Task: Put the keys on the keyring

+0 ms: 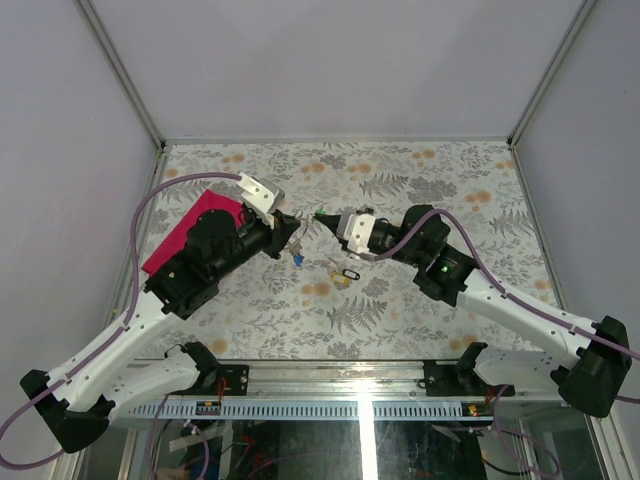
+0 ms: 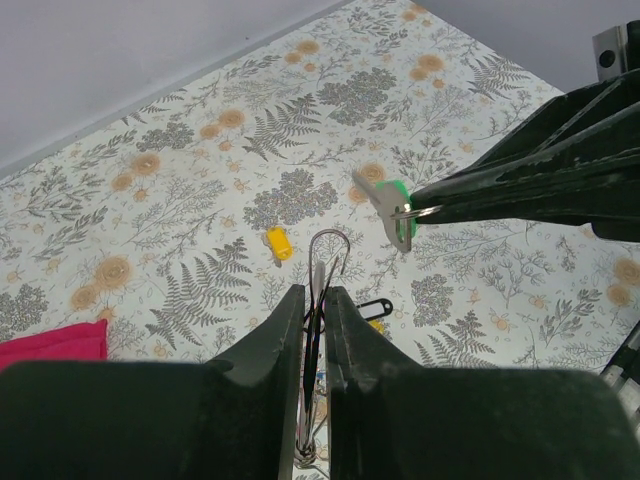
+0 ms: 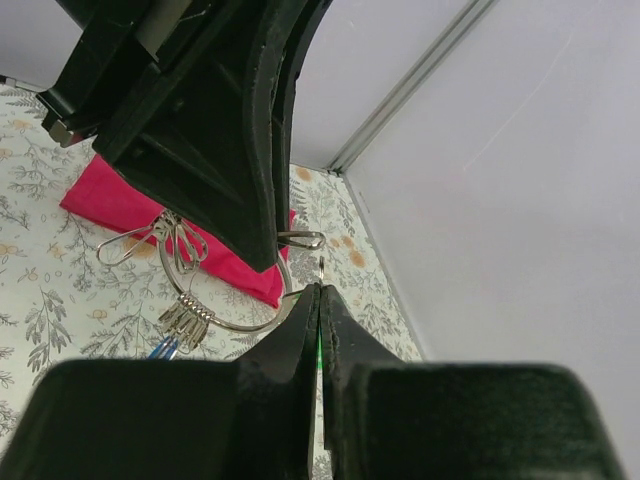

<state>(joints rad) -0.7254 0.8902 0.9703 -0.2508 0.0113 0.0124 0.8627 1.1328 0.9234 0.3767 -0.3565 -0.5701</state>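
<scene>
My left gripper (image 2: 315, 292) is shut on the keyring, and a thin wire loop (image 2: 328, 250) sticks out past its fingertips. In the right wrist view the keyring (image 3: 241, 328) hangs below the left fingers (image 3: 230, 130), with small clips and a blue-tagged key (image 3: 165, 348) on it. My right gripper (image 3: 319, 290) is shut on a green-tagged key (image 2: 398, 212) and holds its tip just right of the wire loop (image 3: 301, 240). In the top view the two grippers (image 1: 288, 228) (image 1: 328, 219) meet tip to tip above the table. A yellow tag (image 2: 279, 243) and a black tag (image 2: 375, 307) lie on the table below.
A red cloth (image 1: 195, 230) lies at the left under the left arm, and also shows in the right wrist view (image 3: 130, 200). Loose keys (image 1: 343, 275) lie on the floral table just in front of the grippers. Grey walls enclose the table.
</scene>
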